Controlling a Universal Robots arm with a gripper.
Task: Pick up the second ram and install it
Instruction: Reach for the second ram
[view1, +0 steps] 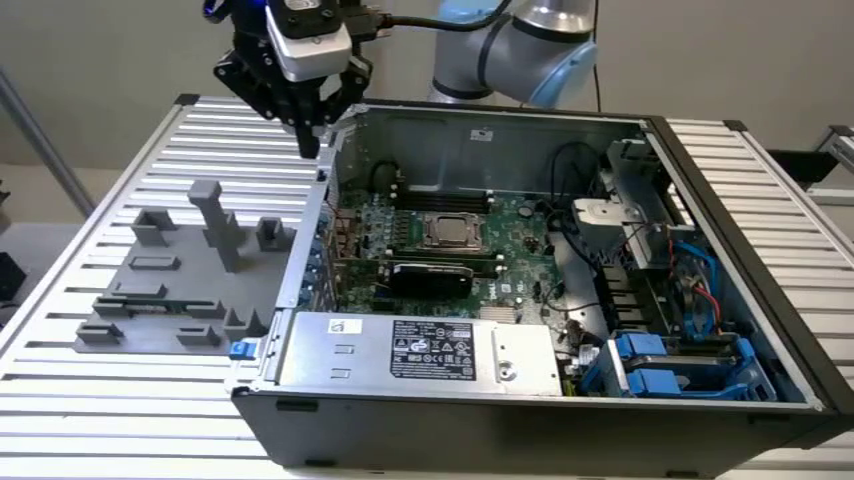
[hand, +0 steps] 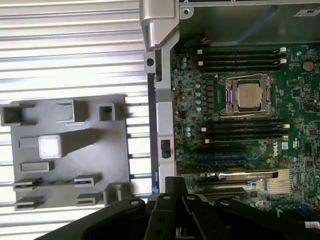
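Pincer pressed together, empty. Ram, well apart in its holder, is likely light, stiff and fragile; grip its long edges.

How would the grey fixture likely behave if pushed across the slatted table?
The fixture looks like rigid plastic, so it would probably move as one stiff piece. Its broad, flat base suggests sliding rather than tipping, despite the tall post. Ridges on the table might snag its edge.
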